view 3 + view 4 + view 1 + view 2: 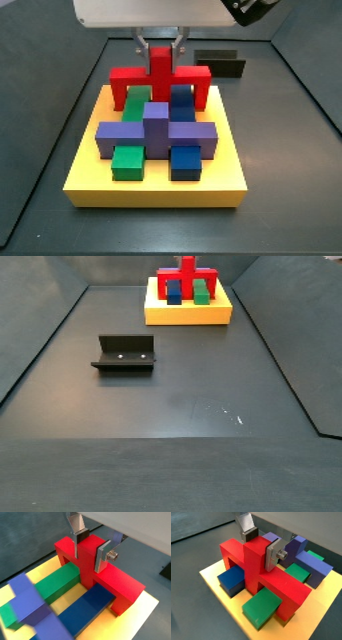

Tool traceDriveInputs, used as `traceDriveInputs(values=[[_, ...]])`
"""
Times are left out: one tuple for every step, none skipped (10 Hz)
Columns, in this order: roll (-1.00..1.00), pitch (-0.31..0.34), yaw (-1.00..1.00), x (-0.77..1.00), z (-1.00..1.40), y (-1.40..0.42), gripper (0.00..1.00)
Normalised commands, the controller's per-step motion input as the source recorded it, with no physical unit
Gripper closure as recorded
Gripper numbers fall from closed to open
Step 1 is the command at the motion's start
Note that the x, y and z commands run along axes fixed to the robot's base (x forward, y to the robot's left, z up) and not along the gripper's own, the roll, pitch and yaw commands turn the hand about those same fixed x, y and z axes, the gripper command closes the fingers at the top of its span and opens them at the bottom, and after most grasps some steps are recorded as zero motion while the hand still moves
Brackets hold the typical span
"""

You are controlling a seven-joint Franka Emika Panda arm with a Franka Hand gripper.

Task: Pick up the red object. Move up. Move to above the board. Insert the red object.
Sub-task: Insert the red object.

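Wrist views show the red object (90,569) clamped by its post in the gripper's (91,548) jaws, seated on the board (154,185).

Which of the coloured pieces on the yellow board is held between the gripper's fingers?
The red object: the gripper clamps its upright post. The purple block and the green and blue blocks stand free on the board.

Silver-plated gripper (92,546) fingers, dark pads, screw
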Motion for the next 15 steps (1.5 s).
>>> traceDriveInputs(values=[[-0.08,0.156,0.0,-0.03,0.0,0.26,1.0],[-0.03,0.041,-0.01,-0.21,-0.25,0.01,1.0],[-0.08,0.0,0.0,-0.11,-0.22,-0.07,1.0],[-0.05,0.0,0.12,0.19,0.0,-0.29,1.0],[-0.06,0.0,0.14,0.19,0.01,-0.21,1.0],[-0.08,0.0,0.11,0.24,0.0,-0.13,1.0],[-0.09,-0.01,0.02,0.01,0.0,0.0,1.0],[-0.06,0.0,0.0,-0.03,-0.16,0.06,1.0],[-0.06,-0.021,0.0,0.0,-0.19,0.0,1.0],[-0.09,-0.114,0.02,0.0,-0.25,0.0,1.0],[-0.12,-0.15,0.11,0.05,-0.17,0.0,1.0],[-0.14,-0.099,0.02,0.12,-0.07,0.0,1.0],[-0.16,-0.086,0.03,0.13,0.0,0.0,1.0],[-0.18,-0.099,0.03,0.17,0.05,0.0,1.0],[-0.2,-0.083,0.01,0.15,0.17,-0.07,1.0]])
